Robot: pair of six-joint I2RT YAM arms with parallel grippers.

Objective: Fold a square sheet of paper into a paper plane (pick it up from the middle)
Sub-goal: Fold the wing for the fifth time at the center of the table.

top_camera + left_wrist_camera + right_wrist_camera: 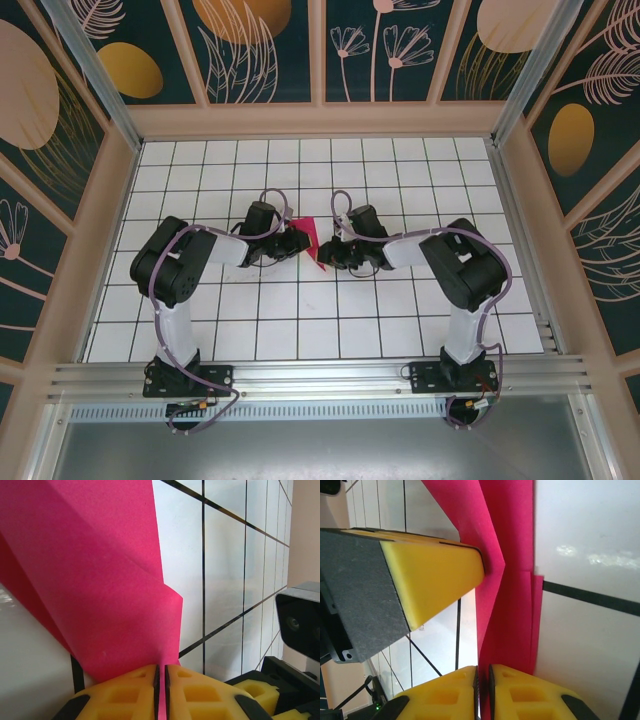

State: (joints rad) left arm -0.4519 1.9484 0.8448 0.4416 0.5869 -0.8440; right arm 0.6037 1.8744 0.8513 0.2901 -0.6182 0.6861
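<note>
The magenta-pink sheet of paper [313, 242] is held down at the tiled table between both grippers, folded into creased layers; I cannot tell whether it has a paper plane's shape. My left gripper [299, 243] is shut on its lower edge, and the paper [100, 580] rises from between the yellow pads [161, 682]. My right gripper [329, 251] faces it from the other side and is shut on the layered paper [507, 555], which runs up from its jaws [484, 687]. The left gripper's yellow finger [435, 575] touches the paper's fold.
The white gridded table [300, 320] is walled by a pink frame [320, 120] with floral panels. The right wrist camera [300, 622] sits close beside my left gripper. Both arm bases [190, 375] stand on the near rail.
</note>
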